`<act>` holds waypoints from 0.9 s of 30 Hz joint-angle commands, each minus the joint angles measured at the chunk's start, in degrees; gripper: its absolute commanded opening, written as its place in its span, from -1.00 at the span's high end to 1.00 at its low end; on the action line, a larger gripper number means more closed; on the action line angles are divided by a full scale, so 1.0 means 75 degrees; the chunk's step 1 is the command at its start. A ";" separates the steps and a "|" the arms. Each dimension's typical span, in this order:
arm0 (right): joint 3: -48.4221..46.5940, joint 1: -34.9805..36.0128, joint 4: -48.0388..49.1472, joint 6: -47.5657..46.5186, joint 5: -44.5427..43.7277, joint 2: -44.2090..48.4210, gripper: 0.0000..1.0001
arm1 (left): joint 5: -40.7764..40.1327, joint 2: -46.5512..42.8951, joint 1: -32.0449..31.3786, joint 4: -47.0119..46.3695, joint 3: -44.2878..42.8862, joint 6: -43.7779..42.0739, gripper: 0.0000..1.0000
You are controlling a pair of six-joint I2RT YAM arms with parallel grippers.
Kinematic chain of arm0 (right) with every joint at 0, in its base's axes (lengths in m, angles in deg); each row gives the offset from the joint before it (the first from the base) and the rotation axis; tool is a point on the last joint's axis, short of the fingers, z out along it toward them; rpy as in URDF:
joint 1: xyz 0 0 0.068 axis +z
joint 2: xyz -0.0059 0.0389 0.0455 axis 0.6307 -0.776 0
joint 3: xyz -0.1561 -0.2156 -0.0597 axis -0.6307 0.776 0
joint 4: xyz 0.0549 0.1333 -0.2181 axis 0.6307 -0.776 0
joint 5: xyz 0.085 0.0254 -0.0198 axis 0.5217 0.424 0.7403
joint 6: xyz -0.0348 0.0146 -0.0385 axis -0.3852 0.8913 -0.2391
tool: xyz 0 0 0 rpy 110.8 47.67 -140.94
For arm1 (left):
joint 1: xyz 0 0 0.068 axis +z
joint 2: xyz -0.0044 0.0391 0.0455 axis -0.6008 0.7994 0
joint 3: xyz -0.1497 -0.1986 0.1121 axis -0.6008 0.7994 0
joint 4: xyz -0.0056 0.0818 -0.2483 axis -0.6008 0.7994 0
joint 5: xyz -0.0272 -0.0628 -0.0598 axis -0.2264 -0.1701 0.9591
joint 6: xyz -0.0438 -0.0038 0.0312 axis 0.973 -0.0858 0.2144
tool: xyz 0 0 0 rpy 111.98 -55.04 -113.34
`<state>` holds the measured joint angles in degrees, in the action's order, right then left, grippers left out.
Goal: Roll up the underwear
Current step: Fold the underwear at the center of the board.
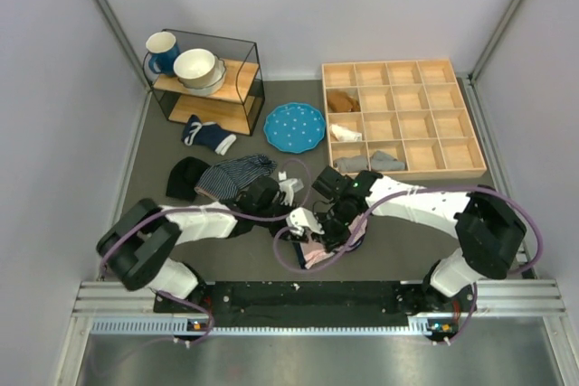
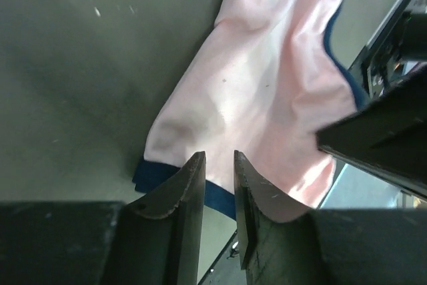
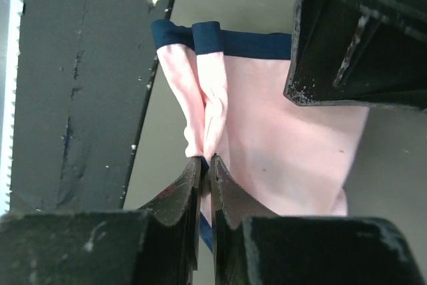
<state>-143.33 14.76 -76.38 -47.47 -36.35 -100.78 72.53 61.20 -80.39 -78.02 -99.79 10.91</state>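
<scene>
The underwear [image 1: 318, 252] is light pink with a navy trim and lies at the near middle of the table, just in front of the black base rail. My right gripper [image 1: 342, 223] is shut on a pinched fold of it [image 3: 208, 108], with the fingertips [image 3: 193, 171] closed on the cloth and the navy band beyond. My left gripper [image 1: 298, 221] hovers over the underwear [image 2: 253, 91] at its navy-trimmed edge. Its jaws stand a narrow gap apart, with nothing between them. In the left wrist view the gripper [image 2: 219, 159] shows cloth through the gap.
A wooden compartment tray [image 1: 470, 124] at the back right holds grey rolls [image 1: 384, 161]. A blue plate [image 1: 294, 127], a navy-and-white striped garment [image 1: 233, 175], a black cloth [image 1: 185, 178] and a wire shelf with a mug and bowls [image 1: 204, 79] lie behind. The base rail [image 3: 73, 85] runs close by.
</scene>
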 commanded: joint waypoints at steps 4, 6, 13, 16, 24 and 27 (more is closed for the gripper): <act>-0.0931 -0.0561 -0.0443 -0.0457 0.0440 -0.0458 0.92 | -0.1689 -0.2672 0.0439 0.0473 0.0418 -0.0104 0.18; -0.1189 -0.0573 -0.0536 -0.0457 0.0429 -0.0645 0.92 | -0.1993 -0.3291 0.0673 0.0613 0.0664 -0.0128 0.14; -0.1845 -0.0701 -0.0654 -0.0340 0.0335 -0.1536 0.92 | -0.2159 -0.4548 0.0850 0.0673 0.1391 0.0013 0.13; -0.1951 -0.0819 -0.0654 -0.0258 0.0300 -0.1783 0.93 | -0.2100 -0.5075 0.0850 0.0544 0.1754 0.0118 0.12; -0.2186 -0.1123 -0.0619 0.0035 0.0207 -0.2251 0.91 | -0.1118 -0.6036 0.0826 -0.0461 0.2726 0.0528 0.12; -0.2303 -0.1135 -0.0607 0.0187 0.0171 -0.2462 0.89 | -0.0602 -0.5875 0.0709 -0.1072 0.2786 0.0657 0.12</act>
<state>-157.82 6.87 -80.82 -47.69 -35.36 -117.74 61.58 16.83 -74.20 -76.27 -79.59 14.08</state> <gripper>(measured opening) 0.057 0.439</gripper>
